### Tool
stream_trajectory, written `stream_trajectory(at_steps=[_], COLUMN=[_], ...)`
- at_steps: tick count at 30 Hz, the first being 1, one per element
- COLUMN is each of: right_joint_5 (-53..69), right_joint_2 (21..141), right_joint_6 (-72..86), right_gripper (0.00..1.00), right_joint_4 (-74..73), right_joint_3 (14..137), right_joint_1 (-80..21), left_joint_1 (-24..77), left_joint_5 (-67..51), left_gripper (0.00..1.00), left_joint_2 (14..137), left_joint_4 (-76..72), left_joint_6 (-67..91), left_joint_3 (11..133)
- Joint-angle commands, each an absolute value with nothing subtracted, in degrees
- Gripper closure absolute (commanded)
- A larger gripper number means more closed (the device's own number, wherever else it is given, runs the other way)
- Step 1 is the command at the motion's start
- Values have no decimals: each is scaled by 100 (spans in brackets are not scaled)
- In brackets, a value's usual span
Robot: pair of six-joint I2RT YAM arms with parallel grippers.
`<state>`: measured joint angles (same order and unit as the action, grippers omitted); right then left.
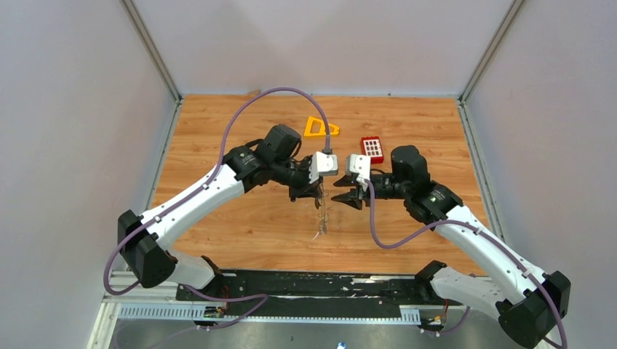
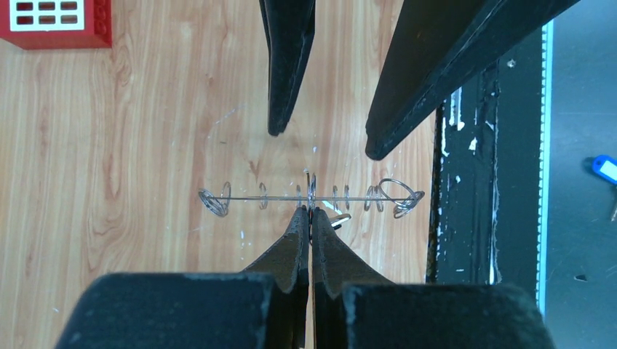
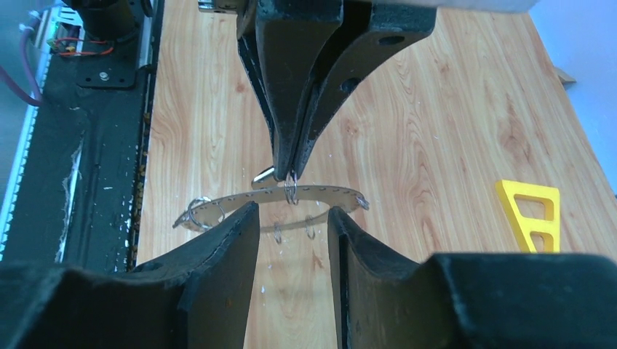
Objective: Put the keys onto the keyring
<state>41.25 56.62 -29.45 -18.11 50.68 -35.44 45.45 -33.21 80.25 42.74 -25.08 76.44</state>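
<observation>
Above the bench point(image 1: 218, 131) centre: keyring point(image 3: 327, 193) held mid-air.
Left hand point(image 2: 311, 211) clenched on its rim; right hand point(image 3: 292, 214) released, jaws apart, facing the ring, not gripping it.

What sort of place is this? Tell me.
Probably a robot lab test cell: grey panel walls box in a wooden tabletop, with a left arm and right arm mounted on a black base plate.

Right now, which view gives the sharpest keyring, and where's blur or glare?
Left wrist: keyring sharp but edge-on, a thin line; own jaws a soft dark mass below. Right wrist: keyring in focus, more of its face showing; near jaws blurred. Top external: keyring a faint sliver, light even.
</observation>
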Motion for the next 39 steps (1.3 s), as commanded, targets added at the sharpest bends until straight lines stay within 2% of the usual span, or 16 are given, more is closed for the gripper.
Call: stream_trajectory(at_steps=[1,11,17,30,32,35,38,39], right_joint_5=[4600,4770,4822,4879,4862,4816,4729,4713], right_joint_2=[5806,6010,6041,6150,6150,6139,6111,6095], right_joint_6=[-2773,-2700,-2654,-2566,-2555,-2521,-2502,-2492], right_gripper=[61,69,71,83,87,99,100,100], right_joint_4=[-1608,-1512,-1474,-1389,-1373,-1338,-1311,-1288], right_joint_3=[5391,5388,5413,5377,5379,5385,5385,5395], right_joint_1=[-3527,-3524,-3527,-3527,-3536,-3534,-3532,-3530], left_joint_1=[4588,4597,4601,4597,4597,4597,4597,4597], left_joint_5=[-3638,-3864,-3900,-3982,-3986,-3988,-4033,-4049], left_gripper=[100,100,100,100,100,100,99,94], left_joint_2=[7678,7533,7548,7549,7547,7539,7482,7461], left_joint_4=[3907,3734,3714,3630,3627,3603,3516,3489], left_joint_6=[-2265,-2217,-2217,-2153,-2154,-2154,-2198,-2240], left_joint_3=[7679,7507,7457,7393,7378,7359,7313,7305])
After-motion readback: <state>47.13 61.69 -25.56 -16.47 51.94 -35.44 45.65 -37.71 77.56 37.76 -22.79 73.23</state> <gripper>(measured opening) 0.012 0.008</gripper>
